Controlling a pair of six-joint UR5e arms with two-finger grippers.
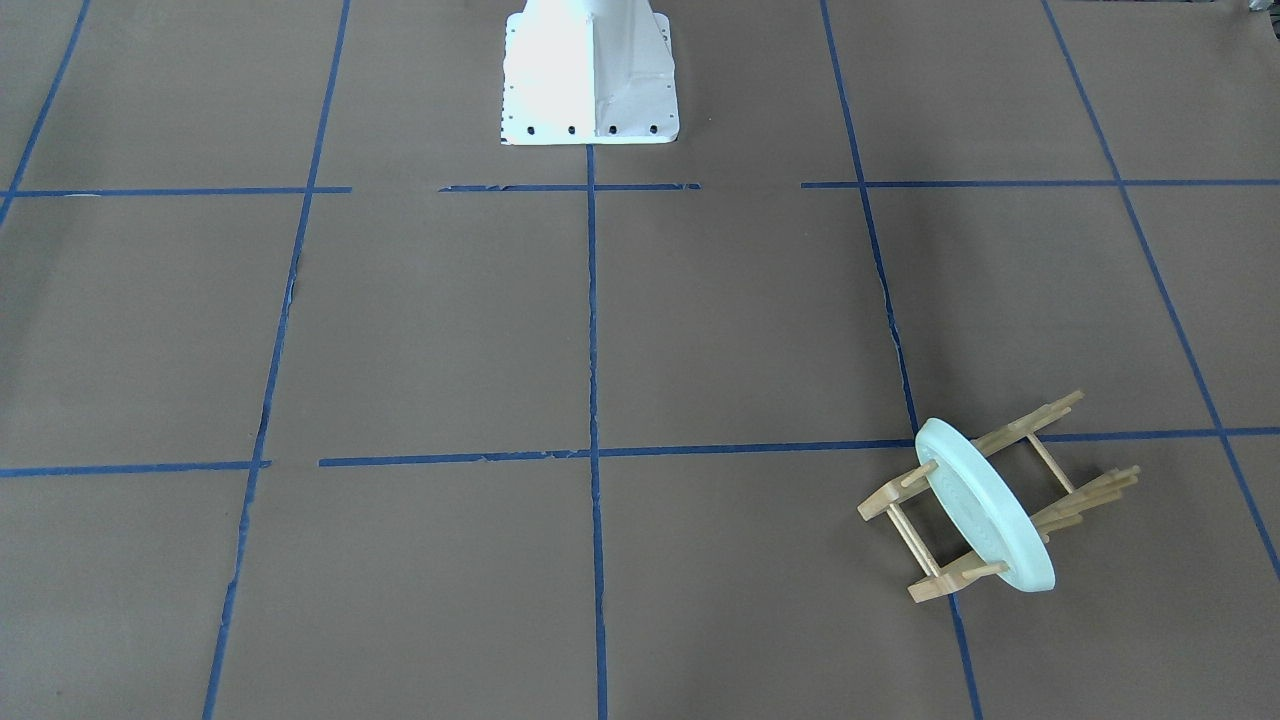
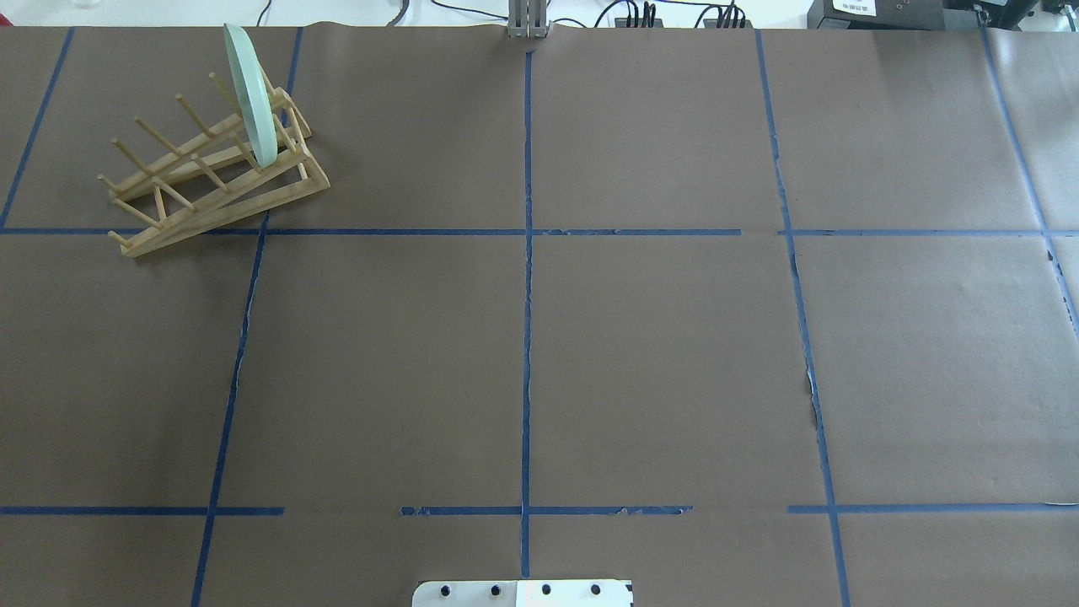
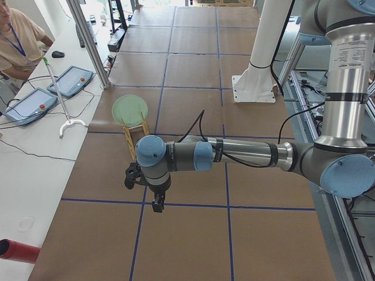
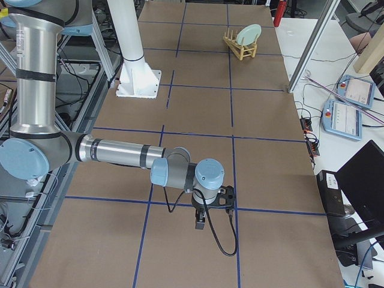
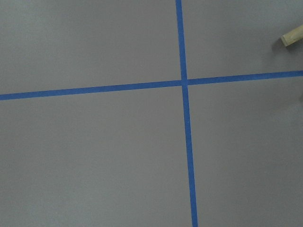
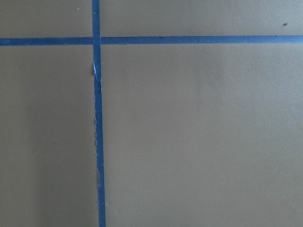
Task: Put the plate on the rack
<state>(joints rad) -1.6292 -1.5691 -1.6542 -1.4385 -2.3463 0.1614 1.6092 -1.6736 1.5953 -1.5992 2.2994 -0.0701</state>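
Observation:
The pale mint-green plate (image 1: pixel 985 505) stands on edge between the pegs of the small wooden rack (image 1: pixel 1030 420). Both sit at the table's far left in the overhead view, plate (image 2: pixel 250 93) and rack (image 2: pixel 211 198). They also show in the exterior left view, plate (image 3: pixel 129 109) and rack (image 3: pixel 133 136), and in the exterior right view, plate (image 4: pixel 248 35). My left gripper (image 3: pixel 157 202) hangs over the table, nearer than the rack and apart from it. My right gripper (image 4: pixel 200 219) hangs far from the rack. I cannot tell whether either is open or shut.
Brown paper with blue tape lines covers the table. The white post stands at the table's edge. One rack end (image 5: pixel 292 38) shows at the left wrist view's upper right corner. An operator and control pendants (image 3: pixel 70 81) are beside the table.

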